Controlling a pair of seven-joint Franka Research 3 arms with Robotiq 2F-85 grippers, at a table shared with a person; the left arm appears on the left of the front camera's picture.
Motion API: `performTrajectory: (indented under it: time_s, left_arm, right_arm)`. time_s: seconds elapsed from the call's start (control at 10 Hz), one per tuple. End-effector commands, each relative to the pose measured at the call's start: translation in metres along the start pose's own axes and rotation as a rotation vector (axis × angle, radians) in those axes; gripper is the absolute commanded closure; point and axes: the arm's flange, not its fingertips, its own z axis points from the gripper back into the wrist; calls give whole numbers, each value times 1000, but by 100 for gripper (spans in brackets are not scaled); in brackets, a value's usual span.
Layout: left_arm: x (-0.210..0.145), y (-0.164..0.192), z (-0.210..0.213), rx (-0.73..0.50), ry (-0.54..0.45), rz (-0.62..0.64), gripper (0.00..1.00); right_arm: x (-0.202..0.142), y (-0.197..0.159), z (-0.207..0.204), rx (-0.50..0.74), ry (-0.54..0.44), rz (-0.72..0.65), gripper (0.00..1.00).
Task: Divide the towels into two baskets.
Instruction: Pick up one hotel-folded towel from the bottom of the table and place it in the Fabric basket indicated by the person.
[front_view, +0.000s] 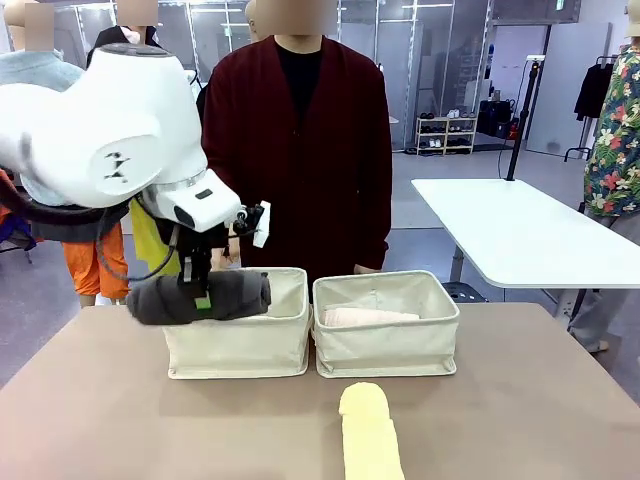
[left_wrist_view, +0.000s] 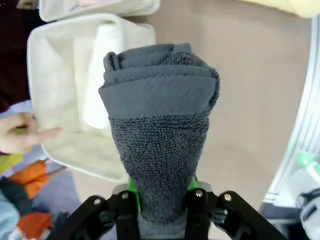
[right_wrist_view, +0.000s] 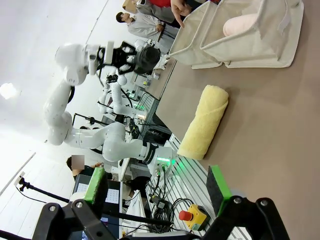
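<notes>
My left hand (front_view: 203, 300) is clamped around the middle of the dark grey rolled terry towel (left_wrist_view: 160, 115), which hangs level above the near wall of the left cream canvas basket (front_view: 240, 350); one end of the roll juts out past that basket's outer side wall; if I let go here I judge it could land across the soft folded rim, tip outward and drop onto the brown counter (front_view: 100, 400) beside that basket; the rim looks floppy, so a low approach might also push the wall in or drag the basket; the roll's loose outer layers could unwind on release; a person's hand (left_wrist_view: 22, 135) rests just beside the left basket's far wall, and a hasty move deeper over the basket might brush it

The left basket holds a white rolled towel (left_wrist_view: 102, 75), lying along its floor; the matching cream basket (front_view: 385, 350) touching the left basket's inner side wall holds a pale pink rolled towel (front_view: 370, 317); the pale yellow rolled towel (front_view: 370, 435) lies on the counter, well apart from the left basket and nearer my side; my right hand (right_wrist_view: 156, 182) stands wide with nothing between its pads, well away from the left basket
</notes>
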Motion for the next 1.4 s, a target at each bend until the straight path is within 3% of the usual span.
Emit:
performTrajectory:
  time_s: [0.0,0.3,0.8,1.2,1.3]
  left_arm:
    - [8,53,-10,-27,25,-107,63]
    - [16,112,-50,-40,47,-177,63]
    - [14,156,-105,-118,44,-71,63]
    - [13,152,-118,-135,56,-53,0]
    - [13,146,-120,-140,72,-54,0]
  right_arm:
    - [-6,2,1,3,4,12,0]
    - [-6,2,1,3,4,12,0]
    - [-6,2,1,3,4,12,0]
    - [-6,2,1,3,4,12,0]
    - [-6,2,1,3,4,12,0]
